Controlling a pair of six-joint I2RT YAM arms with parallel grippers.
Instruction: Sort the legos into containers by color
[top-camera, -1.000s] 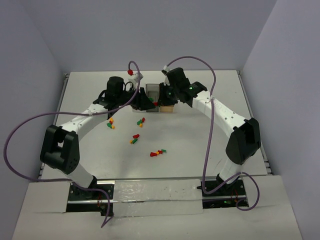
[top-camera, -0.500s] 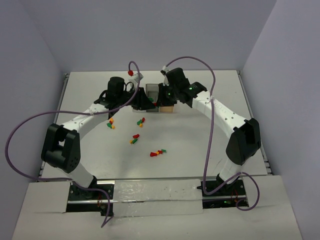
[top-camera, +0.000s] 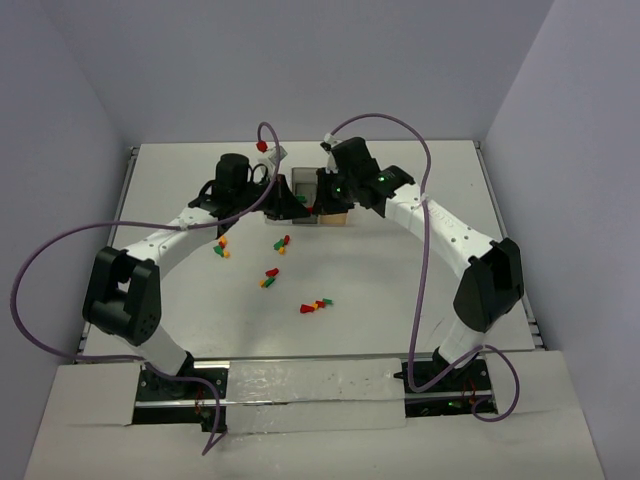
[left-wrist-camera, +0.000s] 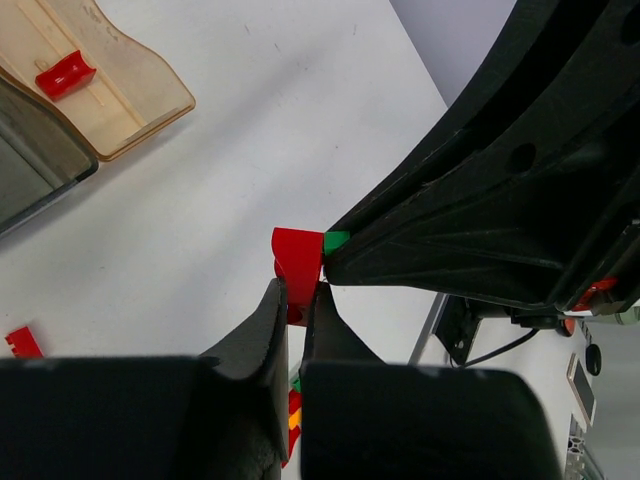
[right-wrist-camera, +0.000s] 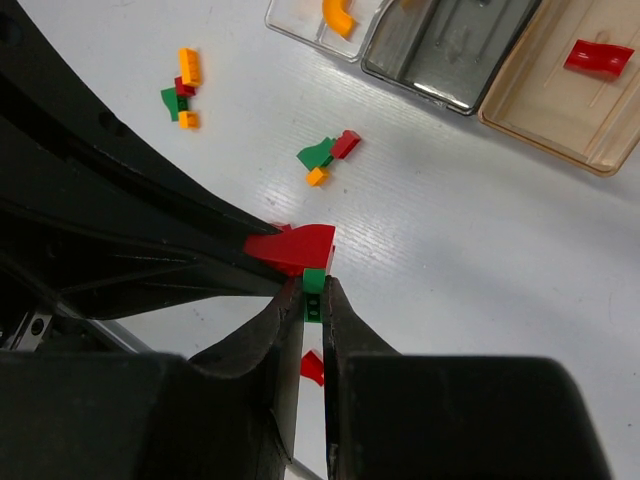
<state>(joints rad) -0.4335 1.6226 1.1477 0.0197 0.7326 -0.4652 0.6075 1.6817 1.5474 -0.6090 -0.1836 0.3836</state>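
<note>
In midair, glossy red wedge (left-wrist-camera: 297, 262) meets green brick (right-wrist-camera: 314, 282).

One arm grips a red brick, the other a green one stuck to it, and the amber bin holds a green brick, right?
Not quite. In the right wrist view the lone brick in the amber bin is red, not green. The rest holds: left jaws on the red brick, right jaws on the green one.

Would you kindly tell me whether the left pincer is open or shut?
Shut. In the left wrist view the left pincer clamps the red lego, which touches the green lego.
</note>
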